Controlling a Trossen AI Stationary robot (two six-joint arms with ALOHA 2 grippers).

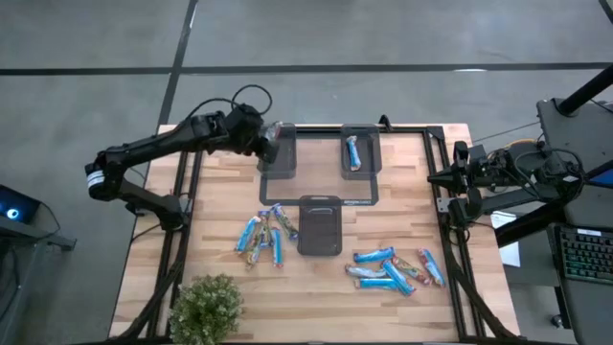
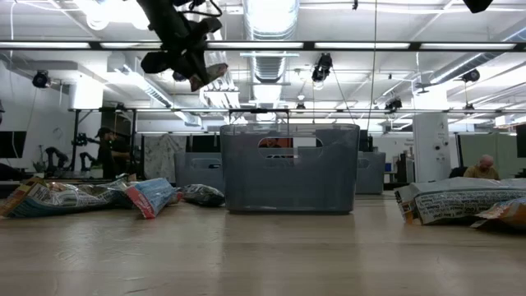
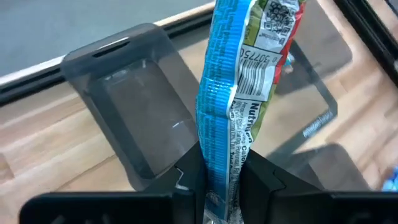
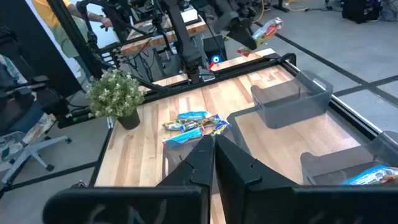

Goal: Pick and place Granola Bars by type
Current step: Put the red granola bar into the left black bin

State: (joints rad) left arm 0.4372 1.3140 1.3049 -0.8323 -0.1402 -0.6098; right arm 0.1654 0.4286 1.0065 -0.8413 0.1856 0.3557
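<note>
A: Nearest the front edge of the worktop (image 1: 316,287) stands a plant (image 1: 204,309). Just beyond it, two heaps of bars lie flat: the left heap (image 1: 262,233) and the right heap (image 1: 397,267), with the middle tray (image 1: 320,226) between them.

B: And the right gripper (image 4: 213,144)?

A: It waits over the worktop's right side, well apart from the bars. Its fingers (image 4: 198,163) are pressed together with nothing between them.

B: Farther back?

A: Two more trays sit at the far side. The far right tray (image 1: 361,153) has one blue bar (image 1: 352,151) lying in it. The far left tray (image 1: 279,161) looks bare in the left wrist view.

B: What does the left gripper (image 1: 271,143) hold?

A: It hangs above that far left tray, clear of it. Its fingers (image 3: 261,174) stand only slightly apart, pinching one end of a held bar (image 3: 245,74), blue-edged with green and red on the wrapper. The bar sticks out past the fingertips, touching nothing else.
</note>
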